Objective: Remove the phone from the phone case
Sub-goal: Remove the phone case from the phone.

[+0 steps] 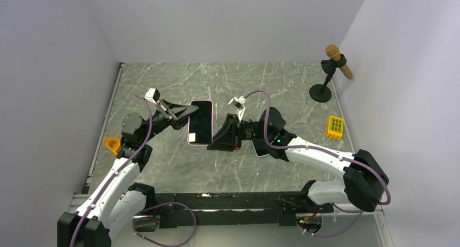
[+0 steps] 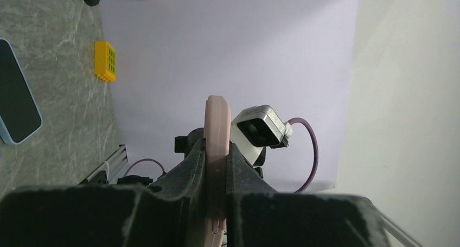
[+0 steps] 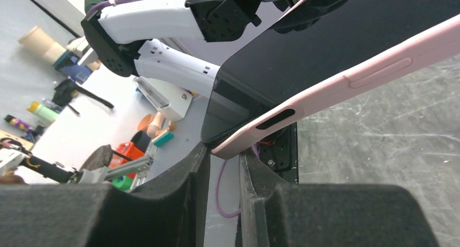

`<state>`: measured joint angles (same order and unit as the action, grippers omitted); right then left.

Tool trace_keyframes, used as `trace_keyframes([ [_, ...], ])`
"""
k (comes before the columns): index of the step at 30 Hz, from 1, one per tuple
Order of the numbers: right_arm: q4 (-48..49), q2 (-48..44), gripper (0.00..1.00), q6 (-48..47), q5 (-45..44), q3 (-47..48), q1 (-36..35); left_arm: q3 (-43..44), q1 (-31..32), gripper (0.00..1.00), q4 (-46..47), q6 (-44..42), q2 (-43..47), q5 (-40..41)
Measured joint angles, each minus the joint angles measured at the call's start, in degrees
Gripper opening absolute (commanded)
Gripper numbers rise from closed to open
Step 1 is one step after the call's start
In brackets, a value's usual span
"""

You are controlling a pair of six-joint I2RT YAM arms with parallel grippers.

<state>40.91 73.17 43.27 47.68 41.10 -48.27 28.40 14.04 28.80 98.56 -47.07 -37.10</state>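
Observation:
A phone (image 1: 200, 121) with a dark screen sits in a pink phone case (image 1: 191, 140) and is held up off the marble table (image 1: 179, 171). My left gripper (image 1: 184, 112) is shut on the case's far left edge; in the left wrist view the pink case (image 2: 217, 119) stands edge-on between the jaws of that gripper (image 2: 217, 149). My right gripper (image 1: 214, 140) comes in from the right. In the right wrist view the fingertips of this gripper (image 3: 225, 152) pinch the near corner of the case (image 3: 352, 84), below the phone's screen (image 3: 325, 40).
A second phone in a light blue case (image 1: 260, 149) (image 2: 16, 95) lies on the table under the right arm. A yellow block (image 1: 336, 126) (image 2: 104, 61) and a black stand with a wooden handle (image 1: 325, 78) are at the right. An orange piece (image 1: 113, 144) sits at the left edge.

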Motion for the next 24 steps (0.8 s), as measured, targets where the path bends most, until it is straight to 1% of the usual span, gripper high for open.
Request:
trace_keyframes([
  [3, -0.7, 0.0, 0.0, -3.2, 0.3, 0.4, 0.0, 0.4, 0.0, 0.0, 0.0, 0.1, 0.0, 0.0],
  [6, -3.8, -0.2, 0.0, -7.3, 0.2, 1.2, 0.0, 0.8, 0.0, 0.0, 0.1, 0.2, 0.0, -0.1],
  [10, -14.3, -0.3, 0.0, -14.7, -0.7, 5.0, -0.4, 1.0, 0.0, 0.0, 0.6, 0.3, -0.1, 0.2],
  [13, -21.6, -1.0, 0.0, -17.6, -3.2, 7.1, -0.7, 1.0, 0.3, 0.0, 0.7, 0.3, -0.1, 1.0],
  [14, -24.2, -1.6, 0.08, -17.8, -5.0, 7.5, -0.8, 1.0, 0.4, 0.0, 1.0, 0.3, -0.2, 1.4],
  [16, -28.0, -3.3, 0.34, -17.0, -8.6, 7.6, -1.0, 1.0, 0.9, 0.0, 1.6, 0.1, -0.4, 2.0],
  [17, -29.5, -4.3, 0.41, -15.8, -10.2, 7.6, -1.1, 1.0, 1.2, 0.0, 1.8, -0.1, -0.6, 2.4],
  [20, -35.2, -10.4, 0.57, -8.8, -17.4, 6.2, -1.2, 1.1, 1.8, 0.0, 0.8, -2.4, -0.8, 2.8],
  [21, -36.2, -12.6, 0.61, -6.5, -19.0, 5.1, -1.0, 1.5, 2.0, 0.0, -0.5, -3.7, -0.8, 2.7],
  [22, -37.1, -15.9, 0.63, -3.2, -21.0, 2.9, -0.8, 2.3, 2.4, 0.0, -2.5, -5.4, -0.8, 2.4],
  [24, -38.3, -21.6, 0.64, 2.2, -23.3, -1.0, -0.2, 3.8, 2.8, 0.0, -5.7, -8.2, -0.6, 1.9],
])
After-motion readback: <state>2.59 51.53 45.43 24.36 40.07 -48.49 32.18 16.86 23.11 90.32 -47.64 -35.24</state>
